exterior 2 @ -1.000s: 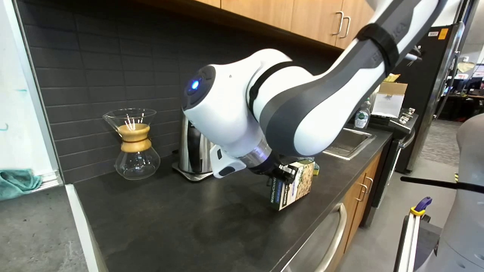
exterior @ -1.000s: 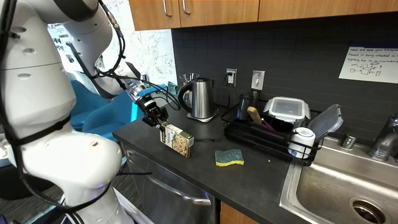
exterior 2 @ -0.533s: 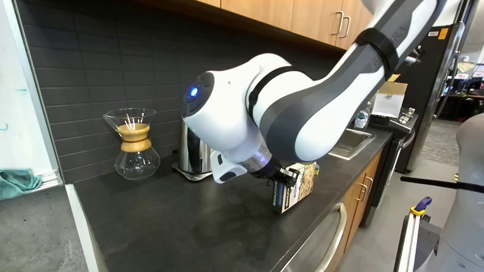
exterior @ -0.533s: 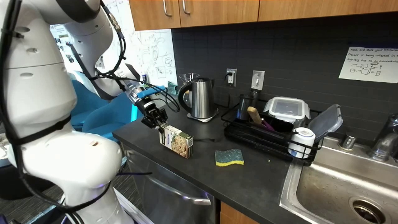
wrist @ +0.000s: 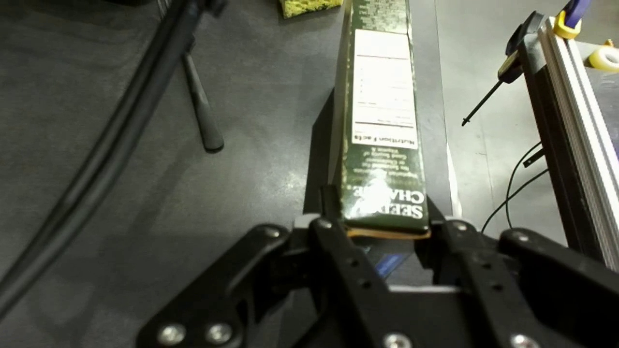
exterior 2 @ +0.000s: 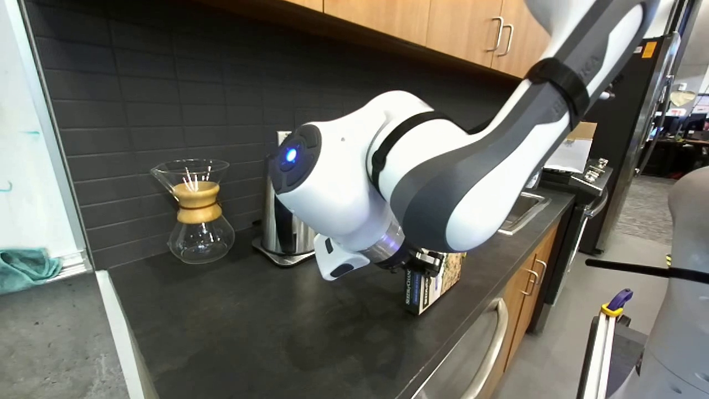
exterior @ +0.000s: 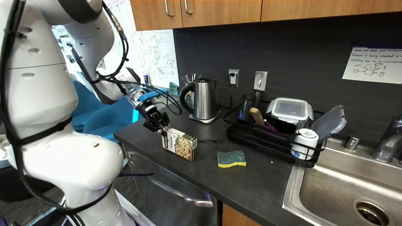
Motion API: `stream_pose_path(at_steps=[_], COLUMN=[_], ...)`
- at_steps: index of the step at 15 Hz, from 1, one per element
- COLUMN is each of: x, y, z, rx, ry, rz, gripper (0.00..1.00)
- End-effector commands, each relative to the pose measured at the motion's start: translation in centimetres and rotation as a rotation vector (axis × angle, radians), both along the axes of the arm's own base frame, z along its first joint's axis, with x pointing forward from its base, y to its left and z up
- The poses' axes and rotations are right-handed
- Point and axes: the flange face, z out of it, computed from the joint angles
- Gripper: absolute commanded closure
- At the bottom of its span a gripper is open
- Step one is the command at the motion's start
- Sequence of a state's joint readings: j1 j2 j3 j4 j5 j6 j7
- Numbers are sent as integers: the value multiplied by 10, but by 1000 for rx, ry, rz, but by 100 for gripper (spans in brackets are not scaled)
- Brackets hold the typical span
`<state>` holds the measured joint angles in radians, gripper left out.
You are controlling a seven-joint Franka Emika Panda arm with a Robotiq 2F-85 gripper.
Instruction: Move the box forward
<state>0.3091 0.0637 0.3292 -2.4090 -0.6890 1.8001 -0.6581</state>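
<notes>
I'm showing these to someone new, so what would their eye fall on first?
Probably the big white robot arm, stretched over the dark countertop in both exterior views. Next would likely come the printed food box near the countertop's front edge, one end clasped by the gripper. The shiny steel kettle, farther back by the dark tiled wall, might catch a glance too.

Both exterior views share the counter from opposing angles; the wrist view closely overlooks the box.

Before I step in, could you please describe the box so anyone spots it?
Find the dark counter, then look toward its front. There the jaws hold the box; unlike the sponge and silver kettle, it carries a printed food picture.
</notes>
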Motion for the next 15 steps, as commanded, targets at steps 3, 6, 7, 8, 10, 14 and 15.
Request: stream_pose_path(at_steps=[3,6,7,8,10,14,15], x=[-7,-6,-6,-6,-4,3,5], y=[-2,1,2,3,6,9,11], z=[-5,-2,0,2,7,25,33], rx=[-33,-22,-17,-11,2,36,55], ry=[-14,-14,-15,-18,-28,-60,-72], rz=[29,25,25,25,26,20,13], gripper=[71,32,27,19,6,0,0])
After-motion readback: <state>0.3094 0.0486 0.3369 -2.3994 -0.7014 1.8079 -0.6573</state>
